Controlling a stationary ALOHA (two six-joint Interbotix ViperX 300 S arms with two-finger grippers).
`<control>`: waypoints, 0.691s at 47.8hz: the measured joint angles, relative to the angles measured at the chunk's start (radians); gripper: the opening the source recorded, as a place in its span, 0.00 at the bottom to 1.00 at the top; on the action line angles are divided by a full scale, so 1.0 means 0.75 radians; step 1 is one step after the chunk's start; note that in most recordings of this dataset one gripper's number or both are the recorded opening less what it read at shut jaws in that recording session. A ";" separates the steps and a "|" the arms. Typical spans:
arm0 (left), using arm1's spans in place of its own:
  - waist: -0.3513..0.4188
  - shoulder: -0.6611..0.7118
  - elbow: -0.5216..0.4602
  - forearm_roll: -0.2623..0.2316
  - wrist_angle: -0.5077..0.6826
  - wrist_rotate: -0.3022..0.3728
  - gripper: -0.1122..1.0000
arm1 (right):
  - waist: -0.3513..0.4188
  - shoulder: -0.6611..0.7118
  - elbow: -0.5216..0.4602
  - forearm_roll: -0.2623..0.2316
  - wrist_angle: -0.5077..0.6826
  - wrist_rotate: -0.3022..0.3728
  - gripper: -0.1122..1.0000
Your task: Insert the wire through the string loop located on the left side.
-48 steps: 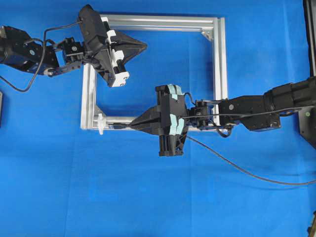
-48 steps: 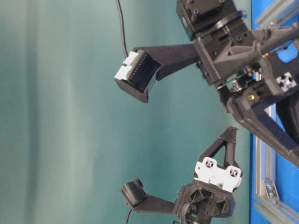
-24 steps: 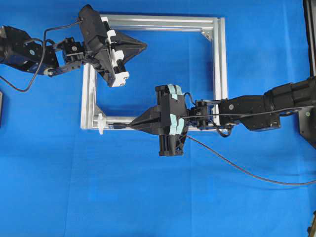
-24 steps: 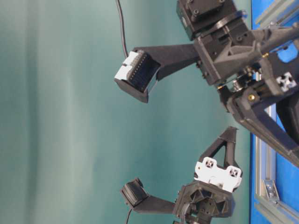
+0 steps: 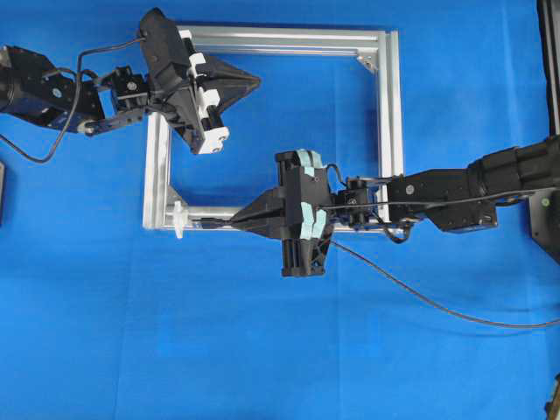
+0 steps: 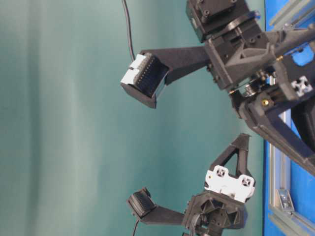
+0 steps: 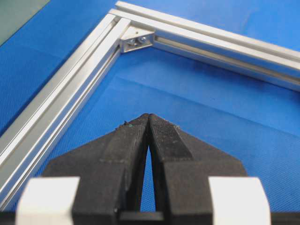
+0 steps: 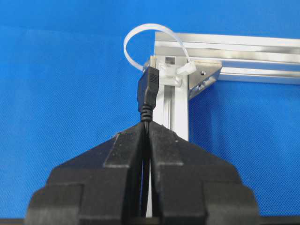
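Observation:
The wire (image 5: 420,293) is a short black piece in my right gripper (image 5: 234,224), which is shut on it just behind the plug. In the right wrist view the plug (image 8: 147,91) sticks out past the closed gripper (image 8: 146,124) and points at the string loop (image 8: 136,32), a white tie at the frame's corner. The plug's end sits just short of the loop. From overhead the loop (image 5: 179,219) stands at the frame's lower left corner. My left gripper (image 5: 256,83) hovers shut and empty inside the frame's upper left; its tips (image 7: 148,116) meet.
The silver aluminium frame (image 5: 391,131) lies on the blue mat, with a corner bracket (image 7: 137,41) ahead of the left gripper. A dark object (image 5: 2,188) sits at the left edge. The right arm (image 5: 455,197) crosses the frame's right rail.

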 measured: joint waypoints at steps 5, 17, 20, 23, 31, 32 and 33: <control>0.000 0.000 0.000 0.000 -0.002 0.000 0.10 | 0.000 0.000 0.000 0.000 0.000 0.000 0.10; 0.000 0.000 0.000 0.000 -0.002 0.000 0.10 | 0.000 0.000 -0.002 0.000 0.000 0.000 0.10; 0.000 0.000 0.000 0.000 0.000 0.000 0.10 | 0.000 0.004 -0.008 0.000 0.000 0.000 0.10; 0.000 0.000 0.000 0.000 0.000 0.000 0.10 | -0.002 0.014 -0.020 0.000 0.002 0.000 0.10; 0.000 0.000 0.000 0.000 0.000 0.000 0.10 | -0.012 0.061 -0.078 0.000 0.016 0.000 0.10; 0.000 0.000 0.000 0.000 -0.002 0.000 0.10 | -0.014 0.067 -0.086 0.000 0.020 0.000 0.10; 0.000 0.000 0.000 0.000 -0.002 0.000 0.10 | -0.016 0.076 -0.094 0.000 0.025 0.000 0.10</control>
